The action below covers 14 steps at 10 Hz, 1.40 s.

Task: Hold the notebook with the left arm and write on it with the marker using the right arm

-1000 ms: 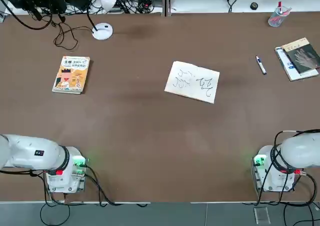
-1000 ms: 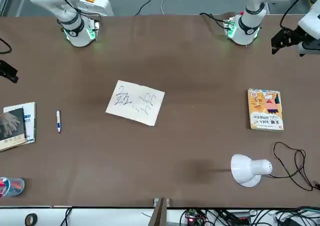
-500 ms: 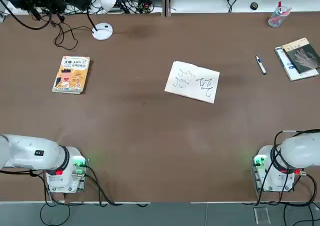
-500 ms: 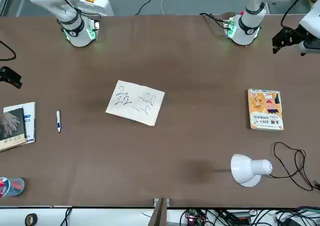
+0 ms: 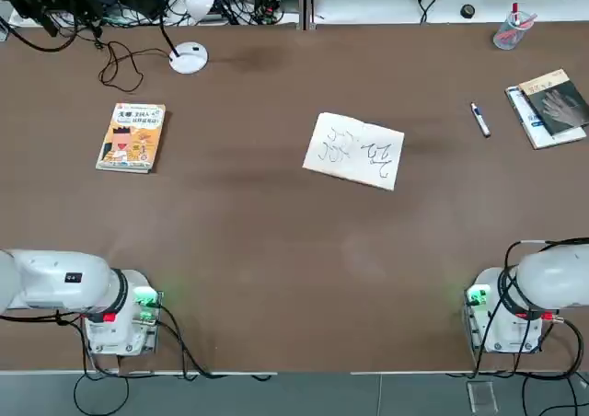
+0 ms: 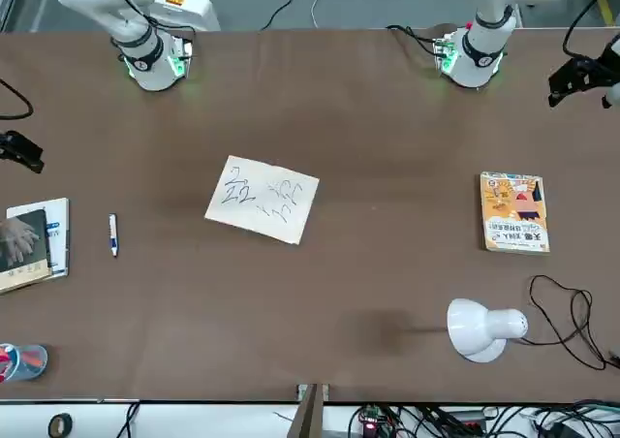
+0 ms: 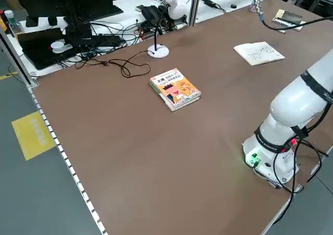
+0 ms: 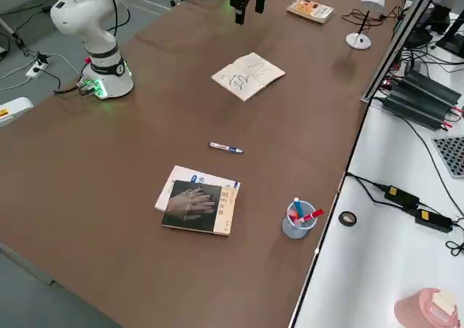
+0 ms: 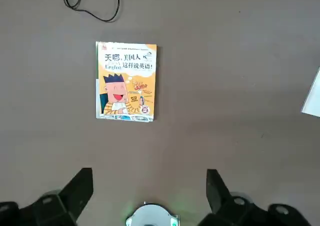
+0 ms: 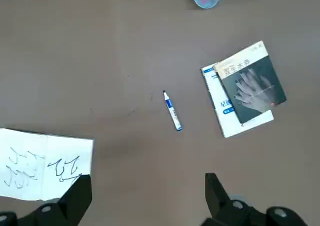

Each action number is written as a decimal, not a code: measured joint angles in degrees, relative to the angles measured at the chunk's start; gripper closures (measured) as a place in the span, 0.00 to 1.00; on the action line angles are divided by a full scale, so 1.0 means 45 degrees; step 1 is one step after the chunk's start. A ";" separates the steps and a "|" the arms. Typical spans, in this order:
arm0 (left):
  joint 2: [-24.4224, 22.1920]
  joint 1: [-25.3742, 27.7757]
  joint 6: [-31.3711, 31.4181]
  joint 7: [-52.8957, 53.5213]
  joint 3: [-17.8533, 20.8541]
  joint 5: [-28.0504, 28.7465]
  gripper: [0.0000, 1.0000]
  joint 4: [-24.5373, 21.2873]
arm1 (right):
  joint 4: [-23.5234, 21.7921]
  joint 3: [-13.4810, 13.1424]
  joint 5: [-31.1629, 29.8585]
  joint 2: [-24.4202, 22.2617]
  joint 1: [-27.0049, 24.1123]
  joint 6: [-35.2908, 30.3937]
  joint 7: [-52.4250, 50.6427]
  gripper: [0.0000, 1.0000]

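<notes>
i see the notebook (image 5: pixel 354 150) lying flat near the middle of the desk (image 5: pixel 276 250), open page up with dark scribbles on it, nothing touching it. the marker (image 5: pixel 480 120) lies on the desk well apart from the notebook, toward my right arm's side, just beside a grey book (image 5: pixel 552 105) stacked on a white one. a clear cup (image 5: pixel 508 31) with pens stands near the far edge on that side.

right gripper (image 10: pixel 145 196) hangs high over the desk, jaws spread wide and holding nothing; its wrist view looks down on marker, grey book and most of the notebook. left gripper (image 9: pixel 147 191) is also up in the air, jaws spread and empty, above the orange book (image 9: pixel 126 81) on the left side. a white lamp (image 5: pixel 189 57) sits beyond that book near the far edge, its cable looping over the desk.
</notes>
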 joint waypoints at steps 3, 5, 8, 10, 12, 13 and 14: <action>0.0000 0.0225 -0.0016 -0.0001 0.0003 0.0000 0.00 0.0000 | -0.0061 -0.0020 0.0283 -0.0001 -0.0001 0.0204 -0.0163 0.00; 0.0000 0.0312 -0.0021 -0.0001 0.0003 0.0000 0.00 0.0000 | -0.0083 -0.0028 0.0301 -0.0001 -0.0001 0.0246 -0.0230 0.00; 0.0007 0.0359 -0.0031 -0.0001 0.0003 0.0000 0.00 0.0000 | -0.0090 -0.0032 0.0303 -0.0001 -0.0001 0.0339 -0.0263 0.00; 0.0008 0.0366 -0.0032 -0.0001 0.0003 0.0000 0.00 0.0000 | -0.0091 -0.0032 0.0303 -0.0001 -0.0001 0.0499 -0.0277 0.00; 0.0008 0.0366 -0.0032 -0.0001 0.0002 0.0000 0.00 0.0000 | -0.0091 -0.0032 0.0303 -0.0001 -0.0001 0.0614 -0.0283 0.00; 0.0008 0.0366 -0.0032 -0.0001 0.0002 0.0000 0.00 0.0000 | -0.0091 -0.0032 0.0303 -0.0002 0.0000 0.0641 -0.0285 0.00; 0.0008 0.0366 -0.0032 -0.0001 0.0001 0.0000 0.00 0.0000 | -0.0092 -0.0031 0.0303 -0.0001 0.0001 0.0661 -0.0287 0.00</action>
